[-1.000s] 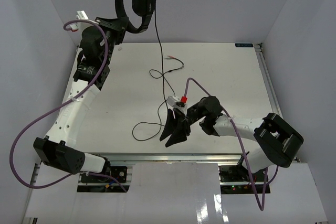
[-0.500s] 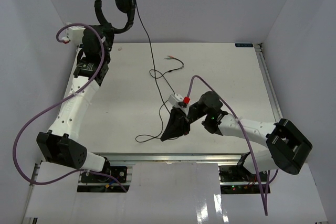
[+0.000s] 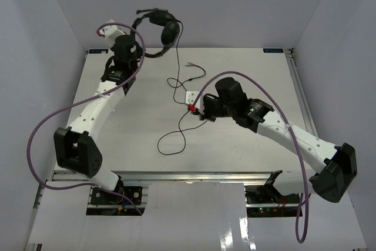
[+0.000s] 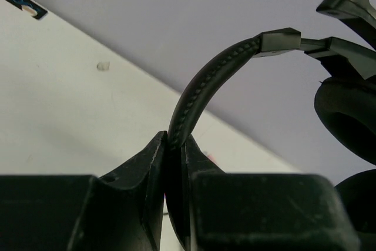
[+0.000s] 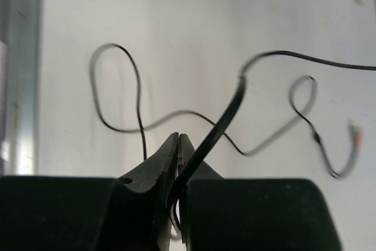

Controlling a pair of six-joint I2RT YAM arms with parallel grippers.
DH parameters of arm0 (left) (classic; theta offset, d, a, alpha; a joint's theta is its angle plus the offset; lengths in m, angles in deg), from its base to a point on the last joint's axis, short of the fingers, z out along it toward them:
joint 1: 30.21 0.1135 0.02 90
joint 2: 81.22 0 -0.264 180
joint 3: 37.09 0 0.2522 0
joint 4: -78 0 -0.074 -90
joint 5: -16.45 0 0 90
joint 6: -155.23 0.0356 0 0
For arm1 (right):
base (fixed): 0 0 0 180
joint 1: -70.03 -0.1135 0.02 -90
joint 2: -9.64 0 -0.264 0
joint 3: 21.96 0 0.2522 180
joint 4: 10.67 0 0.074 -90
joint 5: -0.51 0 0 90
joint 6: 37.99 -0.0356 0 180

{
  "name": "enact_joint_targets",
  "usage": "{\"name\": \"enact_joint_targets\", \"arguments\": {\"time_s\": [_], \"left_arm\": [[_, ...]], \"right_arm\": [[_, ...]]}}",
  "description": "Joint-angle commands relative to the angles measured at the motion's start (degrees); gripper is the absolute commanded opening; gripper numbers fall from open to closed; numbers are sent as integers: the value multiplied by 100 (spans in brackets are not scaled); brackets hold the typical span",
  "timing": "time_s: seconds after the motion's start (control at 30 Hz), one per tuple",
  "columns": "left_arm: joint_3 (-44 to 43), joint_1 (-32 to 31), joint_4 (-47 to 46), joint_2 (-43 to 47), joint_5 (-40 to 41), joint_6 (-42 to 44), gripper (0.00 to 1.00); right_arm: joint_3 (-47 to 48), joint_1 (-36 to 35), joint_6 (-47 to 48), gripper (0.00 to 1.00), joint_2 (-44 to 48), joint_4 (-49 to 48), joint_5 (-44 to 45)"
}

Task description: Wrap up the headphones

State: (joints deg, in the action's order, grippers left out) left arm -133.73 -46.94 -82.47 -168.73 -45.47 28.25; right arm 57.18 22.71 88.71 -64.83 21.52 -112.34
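Note:
The black headphones (image 3: 165,29) hang in the air over the table's far edge. My left gripper (image 3: 143,52) is shut on their padded headband (image 4: 202,89), and an earcup (image 4: 348,116) shows at the right of the left wrist view. A thin black cable (image 3: 177,63) drops from them to the table, loops, and passes through my right gripper (image 3: 199,113), which is shut on the cable (image 5: 222,123) above the middle of the table. Behind it the cable's free end lies in a loop (image 3: 167,144). The pink-tipped plugs (image 3: 189,64) rest near the far edge.
Thick purple arm cables (image 3: 41,133) arc beside both arms. A white table (image 3: 247,69) lies between grey walls, with a metal rail (image 3: 299,92) along its right side.
The right gripper has shut on the cable and moved from the near middle toward the table's centre, turning as it went. The left arm swung the headphones to the right and lower.

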Motion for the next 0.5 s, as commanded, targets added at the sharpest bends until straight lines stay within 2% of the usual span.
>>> {"name": "enact_joint_targets", "arguments": {"time_s": [0.0, 0.1, 0.23, 0.33, 0.47], "left_arm": [[307, -918, -383, -665, -826, 1385, 0], [241, -1292, -399, -1043, -1270, 1803, 0], [392, -1538, -254, -1265, -2015, 2172, 0], [1058, -1644, -361, -1035, -2492, 2342, 0], [2032, -1676, -832, -193, -3000, 2438, 0]], "right_arm": [[66, -41, 2615, 8, 418, 777, 3058], [114, -16, 3264, 8, 475, 605, 3701], [374, 237, 3808, 8, 539, 462, 3917], [576, 536, 3703, 8, 546, 221, 3755], [333, 1023, 3498, 8, 663, -282, 3334]]}}
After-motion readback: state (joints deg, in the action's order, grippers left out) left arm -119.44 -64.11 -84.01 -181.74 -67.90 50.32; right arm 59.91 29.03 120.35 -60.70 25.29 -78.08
